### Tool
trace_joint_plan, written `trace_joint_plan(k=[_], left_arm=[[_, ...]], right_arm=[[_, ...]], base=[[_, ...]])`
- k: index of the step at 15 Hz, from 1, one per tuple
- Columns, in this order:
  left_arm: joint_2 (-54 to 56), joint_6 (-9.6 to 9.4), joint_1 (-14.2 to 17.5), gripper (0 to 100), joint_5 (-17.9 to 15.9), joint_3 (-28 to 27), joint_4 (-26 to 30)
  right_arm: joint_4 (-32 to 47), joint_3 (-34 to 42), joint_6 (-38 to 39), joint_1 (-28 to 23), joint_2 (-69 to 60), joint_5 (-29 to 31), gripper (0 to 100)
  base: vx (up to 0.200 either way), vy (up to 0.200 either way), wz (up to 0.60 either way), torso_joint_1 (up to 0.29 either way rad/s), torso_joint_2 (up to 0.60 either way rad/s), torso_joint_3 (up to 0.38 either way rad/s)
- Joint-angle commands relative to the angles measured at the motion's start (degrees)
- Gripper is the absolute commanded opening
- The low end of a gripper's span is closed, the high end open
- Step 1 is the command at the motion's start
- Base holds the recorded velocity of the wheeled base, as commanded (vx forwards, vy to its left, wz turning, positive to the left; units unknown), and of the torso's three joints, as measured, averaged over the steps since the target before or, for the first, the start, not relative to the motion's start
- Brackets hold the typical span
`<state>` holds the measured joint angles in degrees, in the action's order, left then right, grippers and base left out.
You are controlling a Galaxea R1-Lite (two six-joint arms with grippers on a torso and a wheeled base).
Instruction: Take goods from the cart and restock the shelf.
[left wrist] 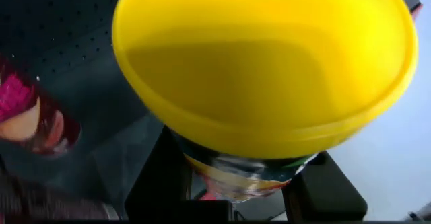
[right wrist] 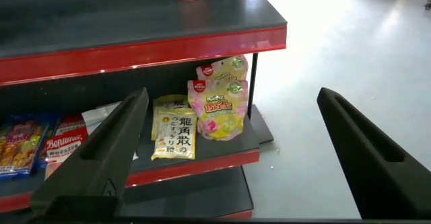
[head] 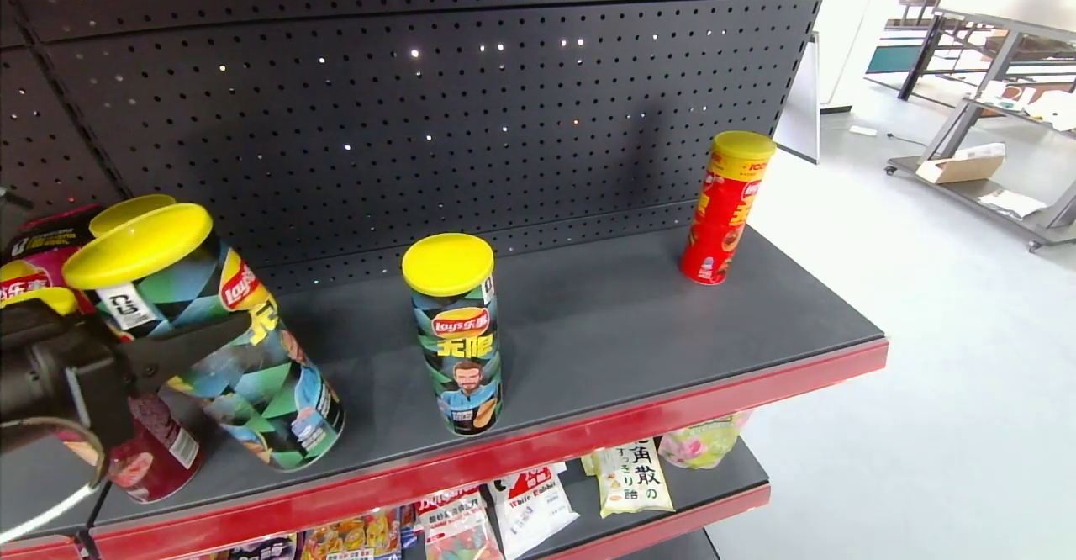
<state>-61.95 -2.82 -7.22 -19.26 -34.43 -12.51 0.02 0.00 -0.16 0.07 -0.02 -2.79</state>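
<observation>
My left gripper (head: pixel 210 341) is shut on a chip can (head: pixel 252 350) with a yellow lid and a green-and-teal pattern. It holds the can tilted at the left of the grey shelf board (head: pixel 605 324), the base close to the red front edge. In the left wrist view the lid (left wrist: pixel 269 56) looms large, with dark fingers (left wrist: pixel 161 177) on either side of the can body. A matching can (head: pixel 458 333) stands upright mid-shelf. My right gripper (right wrist: pixel 232 96) hangs open and empty in front of the lower shelves.
A red can (head: pixel 725 207) stands at the shelf's back right. Maroon cans (head: pixel 155 451) crowd the far left behind the held one. Snack bags (right wrist: pixel 219 103) lie on the lower shelf (right wrist: pixel 202 165). Pegboard (head: pixel 420 106) backs the shelf; open floor lies to the right.
</observation>
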Motion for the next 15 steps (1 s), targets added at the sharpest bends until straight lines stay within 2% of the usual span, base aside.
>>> trace_joint_plan(k=[1, 3, 6, 8, 11, 12, 13, 15], left_arm=[[-9.5, -0.35, -1.66, 0, 0.36, -3.28, -4.46], [-16.53, -0.52, -2.28, 0, 0.89, -9.87, -4.89], [-25.23, -0.61, -5.7, 0, 1.51, -19.71, -5.07], [-30.42, -0.61, -6.58, 0, 1.86, -23.05, -5.42], [-36.31, -0.61, -7.29, 0, 3.0, -22.88, -12.89], [-37.01, -0.61, -7.29, 0, 3.0, -23.05, -13.6], [-40.53, -0.61, -7.72, 0, 3.0, -24.37, -18.34], [-42.81, -0.61, -8.16, 0, 2.91, -25.25, -21.15]], right_arm=[[-0.02, 0.0, -0.02, 0.01, 0.11, -0.02, 100], [-0.02, 0.0, -0.02, 0.01, 0.02, -0.02, 100], [-0.02, 0.0, -0.02, 0.01, 0.11, -0.02, 100], [-0.02, 0.0, -0.02, 0.01, 0.11, -0.02, 100], [-0.02, 0.0, -0.02, 0.01, 0.11, -0.02, 100], [-0.02, 0.0, -0.02, 0.01, 0.11, -0.02, 100], [-0.02, 0.0, -0.02, 0.01, 0.11, -0.02, 100], [0.06, 0.0, -0.02, 0.01, 0.02, -0.02, 100]], base=[[0.0, 0.0, 0.0, 0.0, 0.0, 0.0], [0.0, 0.0, 0.0, 0.0, 0.0, 0.0], [0.0, 0.0, 0.0, 0.0, 0.0, 0.0], [0.0, 0.0, 0.0, 0.0, 0.0, 0.0], [0.0, 0.0, 0.0, 0.0, 0.0, 0.0], [0.0, 0.0, 0.0, 0.0, 0.0, 0.0], [0.0, 0.0, 0.0, 0.0, 0.0, 0.0], [0.0, 0.0, 0.0, 0.0, 0.0, 0.0]])
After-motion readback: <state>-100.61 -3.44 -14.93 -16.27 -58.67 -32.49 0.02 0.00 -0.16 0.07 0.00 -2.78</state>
